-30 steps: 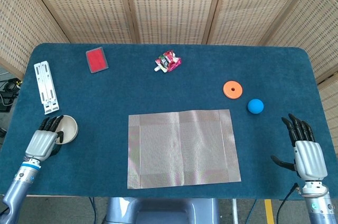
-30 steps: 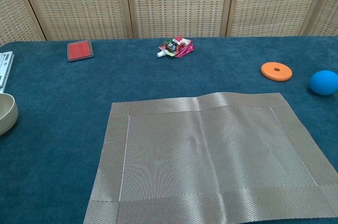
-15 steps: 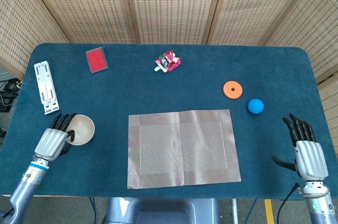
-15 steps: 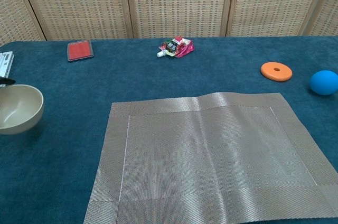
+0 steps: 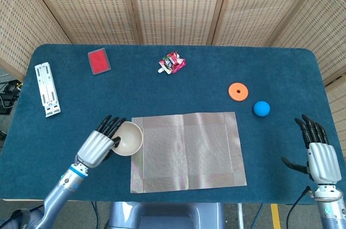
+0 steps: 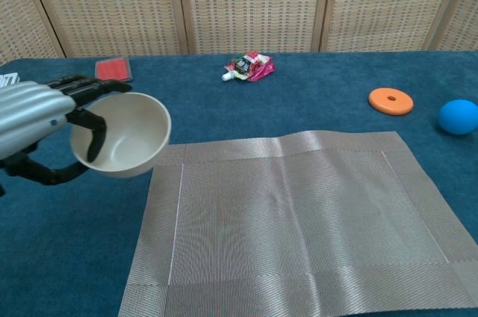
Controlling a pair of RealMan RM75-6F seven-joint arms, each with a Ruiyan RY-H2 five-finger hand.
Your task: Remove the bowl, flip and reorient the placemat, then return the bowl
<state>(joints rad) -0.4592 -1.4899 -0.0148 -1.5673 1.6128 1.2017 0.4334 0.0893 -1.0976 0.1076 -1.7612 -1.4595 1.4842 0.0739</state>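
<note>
My left hand [image 5: 99, 145] [image 6: 39, 119] holds a cream bowl [image 5: 128, 138] [image 6: 125, 134] by its rim, lifted and tilted, at the left edge of the grey woven placemat [image 5: 186, 150] [image 6: 299, 216]. The placemat lies flat in the middle of the blue table with nothing on it. At the table's right front corner my right hand [image 5: 319, 152] hovers with fingers spread and nothing in it; the chest view does not show it.
An orange ring [image 5: 238, 91] [image 6: 390, 100] and a blue ball [image 5: 261, 108] [image 6: 458, 116] lie near the mat's right back corner. At the back are a red pad [image 5: 99, 60] [image 6: 113, 70] and a pink packet [image 5: 172, 62] [image 6: 249, 66]. A white bracket [image 5: 47, 89] lies far left.
My left hand has carried the bowl to the right, from the table's left edge to the placemat's left border, and lifted it. The right hand has barely shifted.
</note>
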